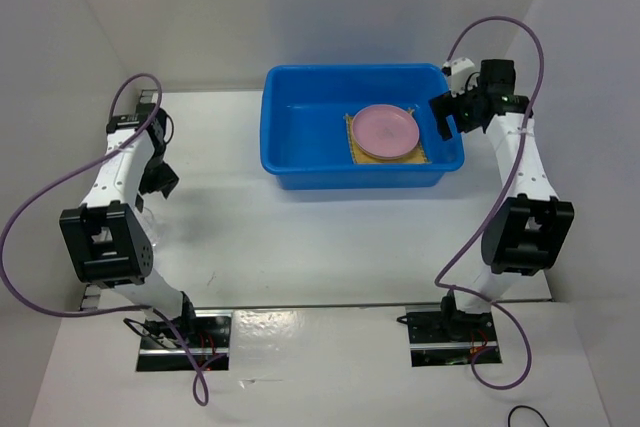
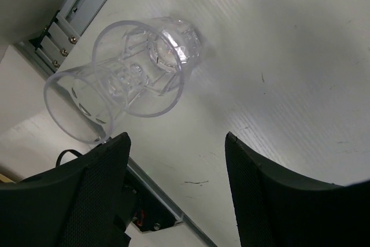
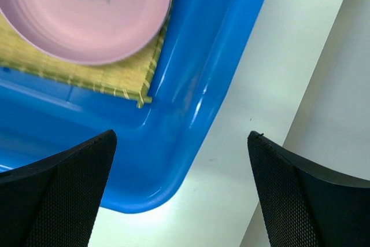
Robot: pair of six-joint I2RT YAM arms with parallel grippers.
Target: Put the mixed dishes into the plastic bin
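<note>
- The two small clear glass cups (image 2: 130,79) sit on the white bench (image 1: 300,237) at its far left. They seem to stand upright and overlap, perhaps one nested in the other; I cannot tell which.
- The left end effector (image 2: 176,143) hangs just short of them, fingers spread and empty. The right end effector (image 3: 180,137) is also wide open and empty, straddling the right-hand corner of the large rectangular bright blue plastic bin (image 1: 350,71).
- Risk: round glass standing upright could tip over. A finger nudging one cup before the jaws close could send the pair toward the aluminium rail (image 2: 75,10) just beside them.
- Risk: if they are nested, pinching only the outer cup may let the inner one slide out during the carry. Smooth glass could also slip in the pads.
- Risk: the round pink plate (image 1: 383,131) lies on the square yellowish woven bamboo mat (image 3: 87,76) in the bin's right half. A cup dropped there could strike the plate. The round tan-orange plate shows in no view.
- Room: the cups are hemmed in by the rail and the white side wall (image 1: 40,47), so an approach from the open bench side looks safest.
- Room: the bench between cups and bin is bare, and the bin's left half is free. The right arm near the rim should stay out of the left arm's path.
</note>
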